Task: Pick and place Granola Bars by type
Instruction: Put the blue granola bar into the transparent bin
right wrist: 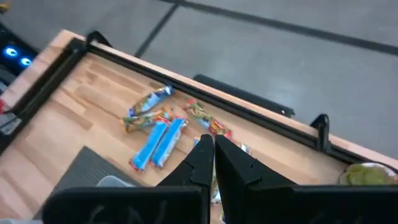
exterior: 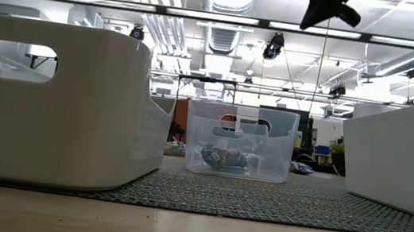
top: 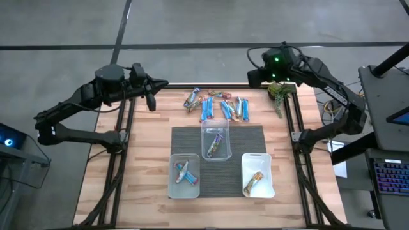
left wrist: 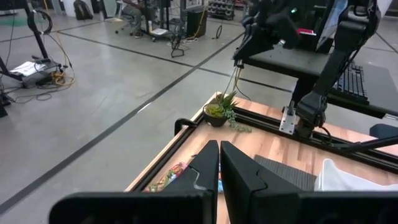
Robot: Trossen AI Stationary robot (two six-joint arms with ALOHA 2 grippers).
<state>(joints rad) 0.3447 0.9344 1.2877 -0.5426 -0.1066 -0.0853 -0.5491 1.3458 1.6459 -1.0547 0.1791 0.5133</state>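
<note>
from the high view you get the whole layout: the granola bars (top: 217,105), mostly bright blue in shiny wrappers, lie in a loose row on the wooden table (top: 128,166) along its far edge, beyond a dark ribbed mat (top: 252,140). you also see 3 tubs there: a clear middle tub (top: 216,140) on the mat holding a dark-wrapped bar, a left tub (top: 184,176) holding blue-wrapped bars, and a white right tub (top: 257,175) holding 1 tan bar. the low view gives you none of the loose bars clearly; it shows the woven texture of the mat, the handle cutout of the left near tub, the rounded smooth walls of the 2 near tubs, and the see-through tub between them with crumpled wrappers at its bottom. your left gripper (top: 151,97) hangs over the table's far left corner, and its wrist view shows the 2 dark fingers (left wrist: 205,165) pressed together, holding nothing, with a small green plant (left wrist: 219,111) in a pot at the opposite far corner. your right gripper (top: 259,76) hovers just past the far right corner near that plant; its own wrist view shows its fingers (right wrist: 202,158) pinched together and empty, looking down on blue and multicoloured bars beside the black table rail (right wrist: 249,96).
</note>
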